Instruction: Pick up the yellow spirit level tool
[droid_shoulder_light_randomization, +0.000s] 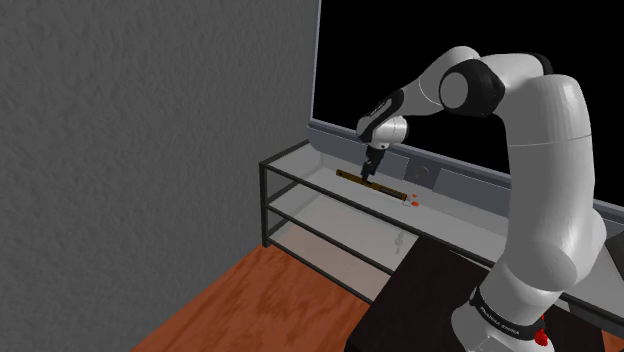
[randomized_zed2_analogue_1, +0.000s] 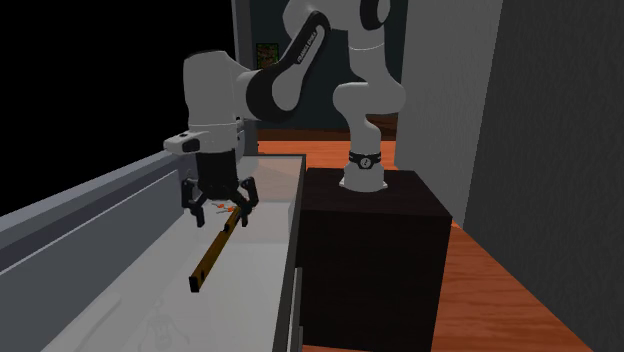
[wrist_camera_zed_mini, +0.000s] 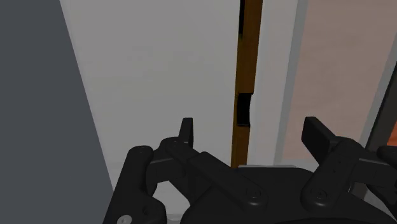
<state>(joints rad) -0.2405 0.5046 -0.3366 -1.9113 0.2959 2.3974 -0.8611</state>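
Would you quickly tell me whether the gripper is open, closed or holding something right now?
Gripper: open, fingers apart on either side of the spirit level, not holding it.

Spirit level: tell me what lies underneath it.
The spirit level lies flat on the pale tabletop; a lower shelf shows beneath that top. The strip of surface directly under the level is covered. The open gripper hovers above it.

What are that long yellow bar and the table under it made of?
Level: matte orange-yellow body with a dark window; metal or plastic, cannot tell. Table: see-through, glass-like shelves in a thin dark frame, probably metal.
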